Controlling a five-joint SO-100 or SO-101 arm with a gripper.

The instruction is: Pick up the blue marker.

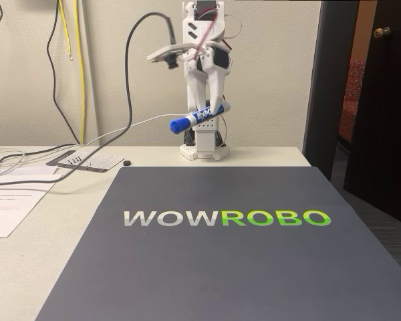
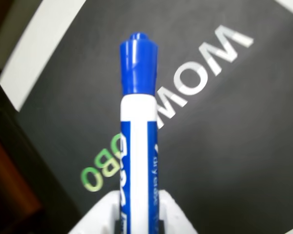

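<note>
Fixed view. Item: blue marker (image 1: 199, 118), carried in the air in front of the arm's white base (image 1: 202, 148), well above the surface (image 1: 27, 267); the barrel is tilted, cap end low toward 8 o'clock, tail end high toward 2 o'clock. Gripper (image 1: 212, 105): pointing downward, fingers clamped across the barrel near its tail half; the tilt is judged to come from a grip taken off the marker's middle, so the capped end sags. Dark mat (image 1: 254, 281) with WOWROBO lettering: occupies the frame from the centre down to 6 o'clock, bare. Papers (image 1: 7, 207) and cables (image 1: 13, 164): kept at 9 o'clock, off the mat; a small grey pad (image 1: 87, 161) lies beside them. Open room: wide over the mat; tighter toward 3 o'clock, where the surface edge meets a dark door (image 1: 381, 100); the wall stands close behind the arm.

Wrist view. Blue marker (image 2: 139, 141): runs from 6 o'clock up to 12 o'clock, blue cap farthest from the camera, white barrel and blue label nearer. Gripper (image 2: 139, 225): white parts closed about the barrel at 6 o'clock; grip contact is mostly cropped. Mat (image 2: 244, 161): seen blurred far beneath, lettering upside down; the pale surface edge (image 2: 44, 48) crosses at 10 o'clock. The lift is judged complete.
</note>
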